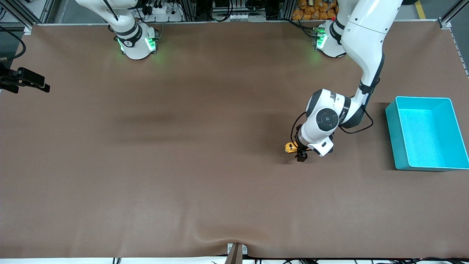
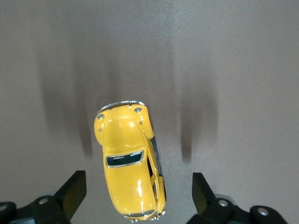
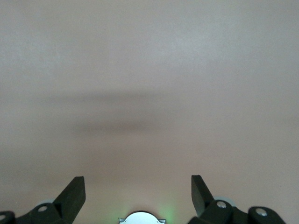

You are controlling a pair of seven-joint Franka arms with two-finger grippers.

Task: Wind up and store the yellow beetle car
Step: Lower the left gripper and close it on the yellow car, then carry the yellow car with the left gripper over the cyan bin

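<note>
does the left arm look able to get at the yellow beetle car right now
Probably yes. The left claw is open right over the yellow beetle car, one finger on each side and nothing between them and the car. The turquoise bin sits apart, toward the left arm's end of the table.

Front view: left arm's wrist covers most of the yellow beetle car (image 1: 290, 147); turquoise bin (image 1: 427, 132) cut by frame edge; right gripper (image 3: 138, 191) unseen there.
</note>
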